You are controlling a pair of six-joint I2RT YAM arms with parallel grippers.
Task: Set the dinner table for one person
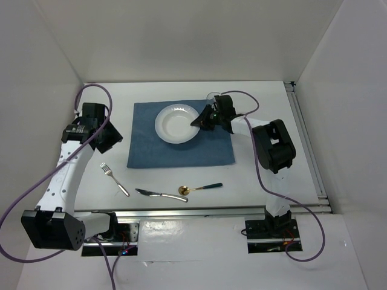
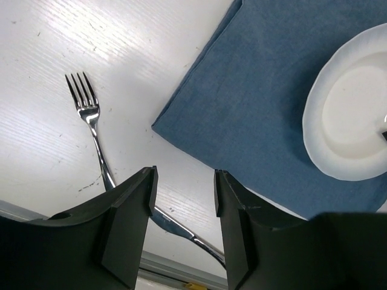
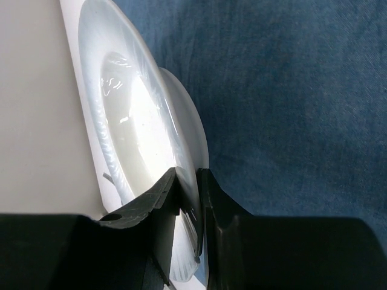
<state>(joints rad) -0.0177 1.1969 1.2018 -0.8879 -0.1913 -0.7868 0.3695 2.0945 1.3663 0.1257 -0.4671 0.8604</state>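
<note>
A white plate [image 1: 175, 125] lies on the blue placemat [image 1: 151, 151] in the middle of the dinner table [image 1: 272, 175]. My right gripper [image 1: 201, 121] is shut on the plate's right rim. In the right wrist view the rim of the plate [image 3: 133, 121] runs between the two fingers of that gripper [image 3: 189, 181], over the placemat [image 3: 290, 109]. My left gripper [image 1: 110, 138] hangs open and holds nothing, left of the placemat. Below the left gripper [image 2: 184, 193] I see the fork [image 2: 91, 130], part of the knife [image 2: 181, 226], the placemat corner [image 2: 260, 90] and the plate [image 2: 351, 115].
On the bare table near the front edge lie a fork [image 1: 113, 179], a knife [image 1: 152, 193] and a gold spoon with a dark green handle [image 1: 199, 188]. Metal rails run along the front edge [image 1: 199, 211] and the right edge [image 1: 308, 145]. White walls enclose the table.
</note>
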